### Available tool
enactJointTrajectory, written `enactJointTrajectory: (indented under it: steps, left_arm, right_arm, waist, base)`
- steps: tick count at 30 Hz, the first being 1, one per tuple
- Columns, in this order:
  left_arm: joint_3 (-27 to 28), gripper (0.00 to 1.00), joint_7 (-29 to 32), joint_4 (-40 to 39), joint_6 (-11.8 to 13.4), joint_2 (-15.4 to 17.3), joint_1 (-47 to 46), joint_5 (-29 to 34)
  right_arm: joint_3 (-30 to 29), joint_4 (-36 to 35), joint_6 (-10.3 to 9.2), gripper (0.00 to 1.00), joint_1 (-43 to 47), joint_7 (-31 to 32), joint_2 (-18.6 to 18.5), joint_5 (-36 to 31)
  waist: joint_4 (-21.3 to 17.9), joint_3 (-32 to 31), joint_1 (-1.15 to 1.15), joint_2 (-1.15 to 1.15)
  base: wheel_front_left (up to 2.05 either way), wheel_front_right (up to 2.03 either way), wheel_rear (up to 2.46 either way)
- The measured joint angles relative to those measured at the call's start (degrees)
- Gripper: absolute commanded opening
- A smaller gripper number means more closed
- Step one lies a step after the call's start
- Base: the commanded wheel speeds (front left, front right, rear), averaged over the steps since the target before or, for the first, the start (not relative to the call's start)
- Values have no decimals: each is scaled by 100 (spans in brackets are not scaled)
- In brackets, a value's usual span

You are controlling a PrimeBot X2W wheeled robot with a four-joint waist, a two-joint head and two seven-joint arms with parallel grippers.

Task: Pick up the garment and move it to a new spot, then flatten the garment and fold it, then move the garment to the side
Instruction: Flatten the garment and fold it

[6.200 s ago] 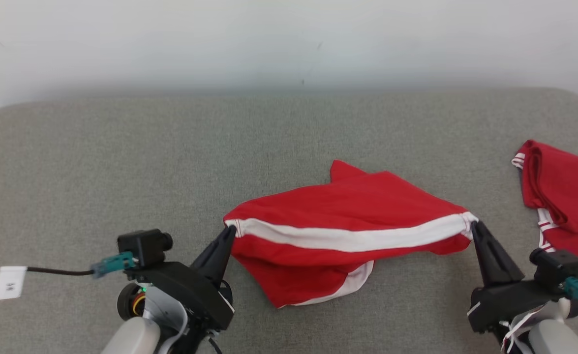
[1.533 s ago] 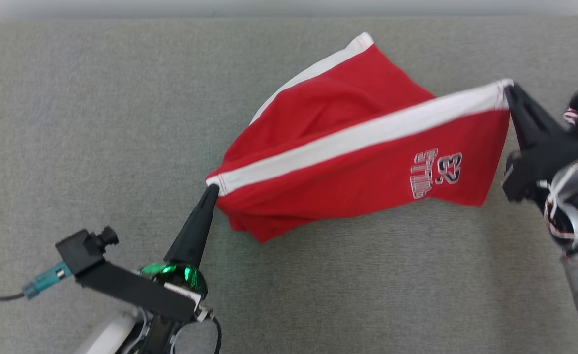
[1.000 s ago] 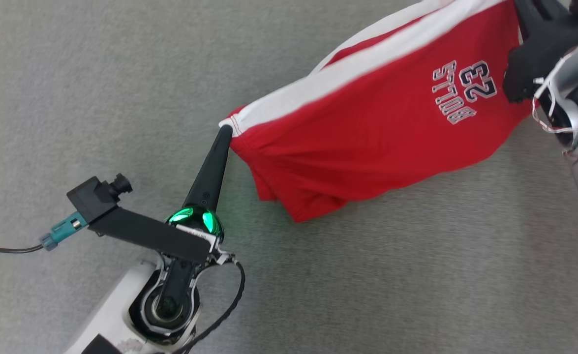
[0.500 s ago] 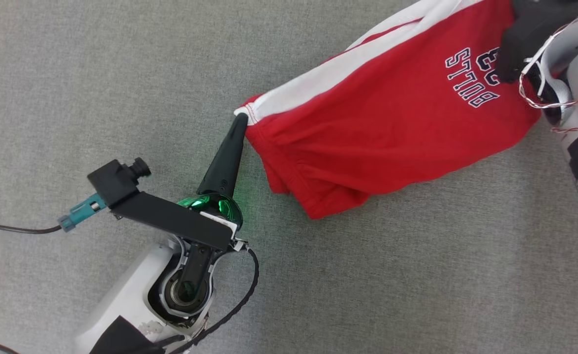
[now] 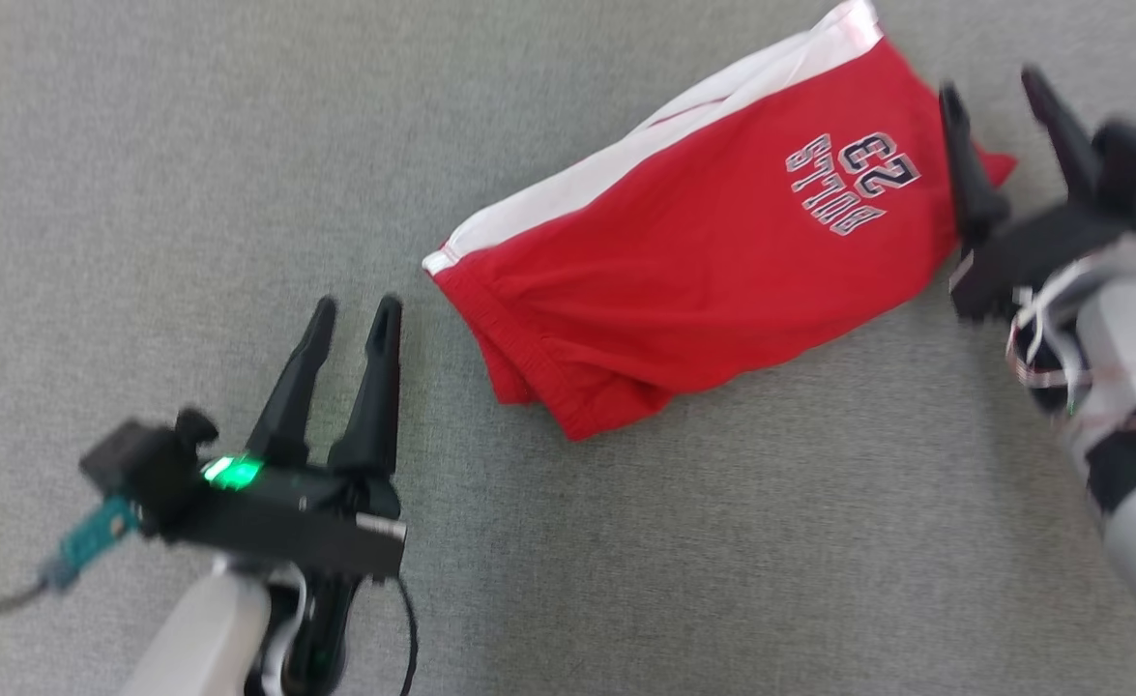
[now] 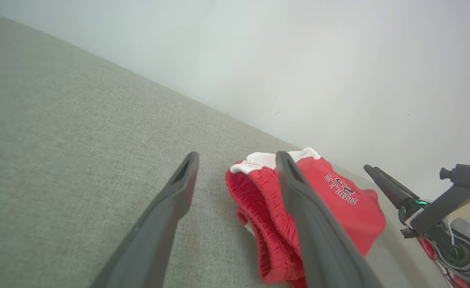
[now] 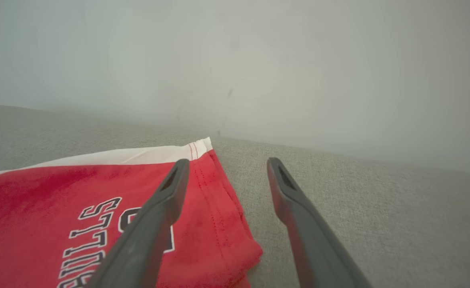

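Red shorts [image 5: 703, 261] lie on the grey fabric surface [image 5: 190, 145] between my claws. Both the left gripper [image 5: 356, 307] and the right gripper [image 5: 990, 85] are spread wide, holding nothing. Looks like flattening time. Next move needs a pinch to smooth that bunched end near the left one.

- The head camera looks almost straight down from above on the grey cushioned surface [image 5: 142, 145]. The left gripper [image 5: 355, 307] is at lower left, the right gripper [image 5: 991, 85] at upper right, and the red shorts [image 5: 684, 261] lie between them.
- The left wrist camera sits low and tilted, looking along its own fingers [image 6: 167, 212] across the surface toward the pale wall [image 6: 299, 60]. With the head view it shares the shorts' gathered end and the right gripper.
- The right wrist camera sits low and close over the shorts' printed end, facing the same wall.
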Motion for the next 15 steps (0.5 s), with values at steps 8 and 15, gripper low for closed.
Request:
enactJointTrajectory:
  steps: [8,15]
  left_arm:
    - [280,100,-1,-784,232,-213,1149,1786]
    - [212,100,-1,-911,74,-425,1508,2463]
  right_arm:
    - [-35,-165,0,100,825,-4,-221,414]
    - [129,125,0,100,728,278,-320,821]
  waist:
    - [-43,-383,-1,-1]
    - [256,-446,-1,-1]
  base:
    - [0,0,0]
    - [0,0,0]
